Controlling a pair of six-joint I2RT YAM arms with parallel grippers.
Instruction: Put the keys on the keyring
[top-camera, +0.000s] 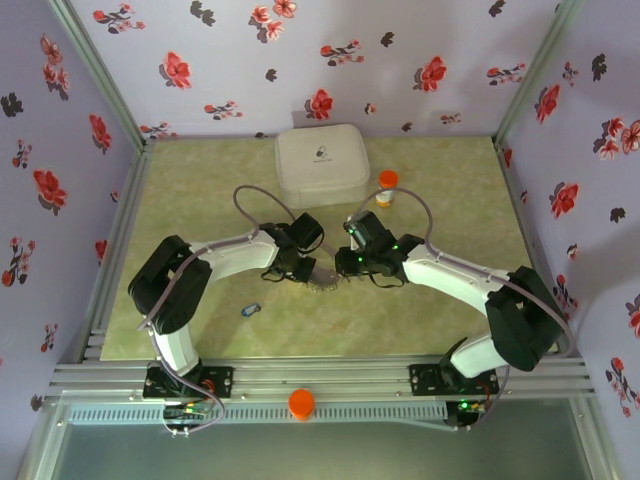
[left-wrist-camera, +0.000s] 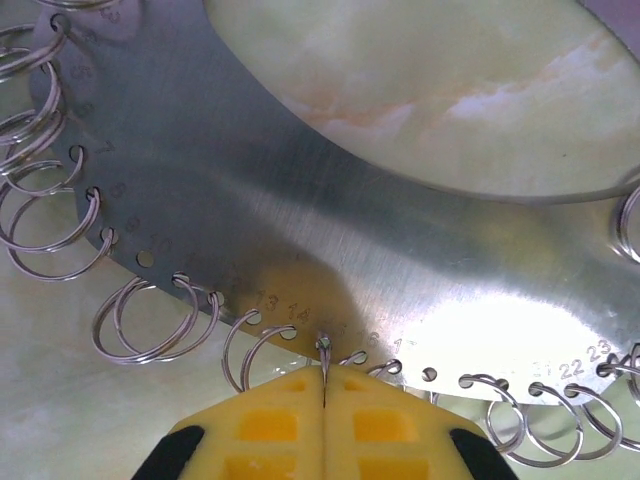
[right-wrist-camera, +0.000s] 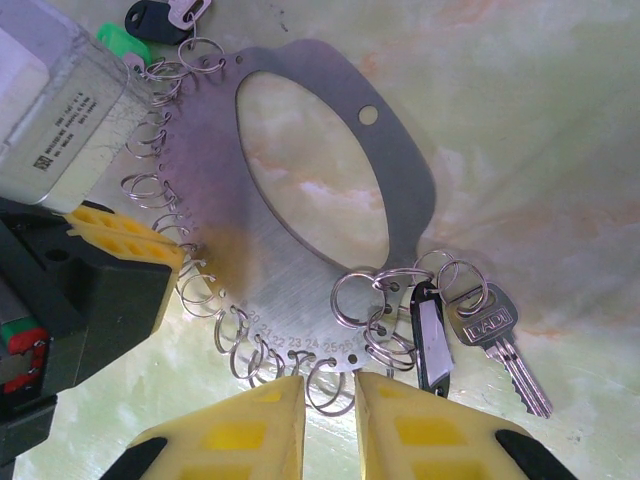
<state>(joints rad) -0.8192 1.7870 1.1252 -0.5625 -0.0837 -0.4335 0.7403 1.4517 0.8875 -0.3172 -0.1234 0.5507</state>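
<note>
A robot test cell in a lab rather than a home. Two arms, the left arm (top-camera: 190, 285) and the right arm (top-camera: 480, 290), are bolted to an aluminium rail (top-camera: 330, 378) along the near edge of the surface (top-camera: 200, 170), and grey cables (top-camera: 243, 203) loop from them. Slotted aluminium posts (top-camera: 100, 72) frame the far corners. The walls (top-camera: 300, 60) are flat panels of flowered print closing the left, far and right edges. The surface is a pale green marble-print sheet laid inside the frame.

Just ahead of the matt yellow fingers (right-wrist-camera: 240, 440), the keyring's (right-wrist-camera: 410, 180) brushed metal is gleaming dully; the key's (right-wrist-camera: 485, 330) polished steel is shining.
</note>
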